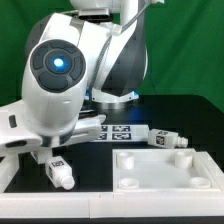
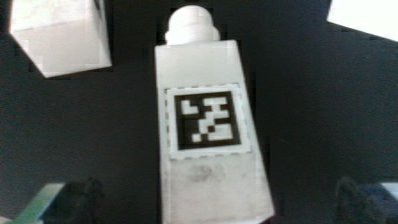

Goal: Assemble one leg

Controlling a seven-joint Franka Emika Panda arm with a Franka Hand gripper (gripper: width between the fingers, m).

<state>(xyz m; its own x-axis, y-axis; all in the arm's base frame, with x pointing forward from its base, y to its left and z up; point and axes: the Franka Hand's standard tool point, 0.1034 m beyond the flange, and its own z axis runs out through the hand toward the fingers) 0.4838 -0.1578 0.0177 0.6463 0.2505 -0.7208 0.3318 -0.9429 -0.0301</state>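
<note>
The work surface is a flat black table [image 1: 190, 115]. A green backdrop [image 1: 190, 50] closes the room behind it. In the exterior view, the marker board [image 1: 118, 131] lies near centre. One leg [image 1: 166, 138] lies on its side at 3 o'clock from the board, and a second leg [image 1: 58, 172] lies at 7 o'clock. A white recessed panel [image 1: 160, 154] sits at 5 o'clock. In the wrist view, a leg [image 2: 210, 110] lies flat on the black surface, tag up, between the fingers [image 2: 63, 200] of the gripper [image 2: 214, 200]. The jaws stand wide apart, clear of the leg, and hold nothing.
</note>
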